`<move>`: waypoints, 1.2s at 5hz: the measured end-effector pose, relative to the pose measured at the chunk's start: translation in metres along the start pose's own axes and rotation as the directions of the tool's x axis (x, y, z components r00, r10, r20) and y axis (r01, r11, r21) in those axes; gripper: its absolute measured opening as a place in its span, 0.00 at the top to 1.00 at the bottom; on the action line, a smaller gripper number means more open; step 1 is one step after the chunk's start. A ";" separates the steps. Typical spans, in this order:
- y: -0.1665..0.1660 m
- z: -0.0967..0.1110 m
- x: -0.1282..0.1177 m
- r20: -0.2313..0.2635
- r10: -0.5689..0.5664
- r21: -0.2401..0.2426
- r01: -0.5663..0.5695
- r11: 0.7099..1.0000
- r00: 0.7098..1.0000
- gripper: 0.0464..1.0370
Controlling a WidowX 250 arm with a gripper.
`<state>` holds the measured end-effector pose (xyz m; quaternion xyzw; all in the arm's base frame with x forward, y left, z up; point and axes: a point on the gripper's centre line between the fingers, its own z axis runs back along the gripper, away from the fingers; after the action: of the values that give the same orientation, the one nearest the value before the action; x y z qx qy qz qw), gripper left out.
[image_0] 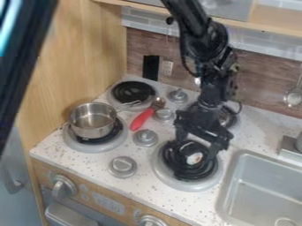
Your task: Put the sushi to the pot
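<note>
Near the sink rim (pixel 227 187), the claw (pixel 196 149) hangs spread, with room around sushi (pixel 193 158) over the burner (pixel 187 173).

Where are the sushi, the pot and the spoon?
Sushi (pixel 192 159): camera view, on its white part.
Pot (pixel 92 133): camera view, on its outer front wall.
Spoon (pixel 141 119): camera view, on its red handle.

My gripper (pixel 197 148) hangs with its fingers spread over the black coil burner (pixel 203 170) beside the sink (pixel 268 187) — the sushi (pixel 193 158) lies on that coil, below and between them. My metal pot (pixel 93 121) stands upright on another burner (pixel 112 137), at left, and a red-handled spoon (pixel 141 119) rests on the speckled counter (pixel 150 153) near it.
</note>
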<state>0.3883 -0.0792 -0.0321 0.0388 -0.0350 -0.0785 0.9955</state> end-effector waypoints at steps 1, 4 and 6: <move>-0.003 -0.010 0.005 -0.015 -0.001 -0.016 0.001 1.000 1.000 0.04; 0.011 -0.015 0.001 -0.037 0.010 -0.076 -0.013 0.997 0.999 0.51; 0.082 0.032 -0.010 0.000 0.102 -0.065 -0.102 0.993 0.995 0.55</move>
<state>0.3885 0.0006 0.0058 0.0046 -0.0359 -0.0287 0.9989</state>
